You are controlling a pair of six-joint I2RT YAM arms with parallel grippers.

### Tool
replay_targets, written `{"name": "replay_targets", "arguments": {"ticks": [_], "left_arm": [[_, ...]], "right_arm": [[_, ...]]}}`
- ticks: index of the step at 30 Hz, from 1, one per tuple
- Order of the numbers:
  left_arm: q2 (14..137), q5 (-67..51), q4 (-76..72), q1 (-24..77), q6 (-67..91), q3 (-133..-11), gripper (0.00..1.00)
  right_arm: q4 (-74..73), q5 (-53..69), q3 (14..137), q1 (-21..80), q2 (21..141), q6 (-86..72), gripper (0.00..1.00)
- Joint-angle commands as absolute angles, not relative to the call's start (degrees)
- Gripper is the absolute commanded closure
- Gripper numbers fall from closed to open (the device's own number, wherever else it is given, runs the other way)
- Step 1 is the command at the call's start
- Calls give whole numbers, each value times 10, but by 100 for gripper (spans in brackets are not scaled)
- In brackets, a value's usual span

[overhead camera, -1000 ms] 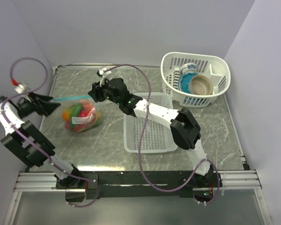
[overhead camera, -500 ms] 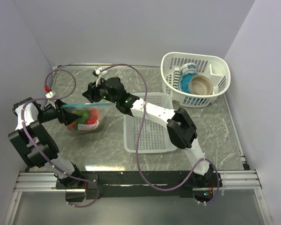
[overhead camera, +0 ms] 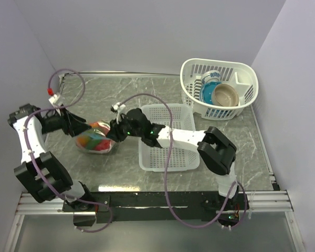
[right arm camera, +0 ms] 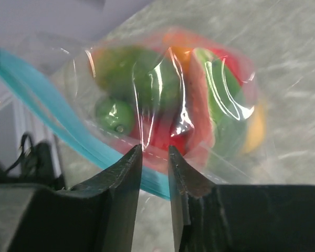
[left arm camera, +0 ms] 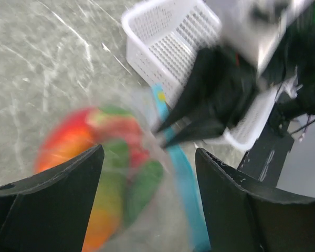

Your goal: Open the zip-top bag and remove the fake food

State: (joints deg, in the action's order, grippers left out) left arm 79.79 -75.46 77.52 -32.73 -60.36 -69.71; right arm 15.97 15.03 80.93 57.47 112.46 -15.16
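Nowhere readable writing; right tool [right arm camera: 155,157] pinches zip-top bag [right arm camera: 163,94] film over fake food [right arm camera: 199,100]; left tool [left arm camera: 147,173] spread wide.

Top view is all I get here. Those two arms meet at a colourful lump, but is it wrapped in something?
Observer: Yes, a clear zip-top bag with a teal strip.
Operator: What's inside?
Observer: Glossy fake food in red, green, orange and yellow.
Operator: Is the right gripper pinching it?
Observer: The right gripper has its fingers nearly together on a fold of the plastic.
Operator: And the left?
Observer: The left gripper stands wide open around the bag.
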Motion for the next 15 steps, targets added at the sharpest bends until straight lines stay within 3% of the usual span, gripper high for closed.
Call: {"name": "replay_targets", "arguments": {"ticks": [1, 6, 9, 15], "left_arm": [[819, -758, 788, -330, -472, -825, 23], [869, -748, 766, -370, -544, -899, 25], [874, -702, 630, -368, -481, -807, 26], [925, -650, 733, -331, -702, -687, 23]], "right_arm": [[212, 153, 743, 610, 1056, -167, 69], [203, 135, 708, 637, 1041, -170, 77], [194, 129, 694, 647, 1031, -166, 78], [159, 107, 669, 654, 1012, -162, 78]]}}
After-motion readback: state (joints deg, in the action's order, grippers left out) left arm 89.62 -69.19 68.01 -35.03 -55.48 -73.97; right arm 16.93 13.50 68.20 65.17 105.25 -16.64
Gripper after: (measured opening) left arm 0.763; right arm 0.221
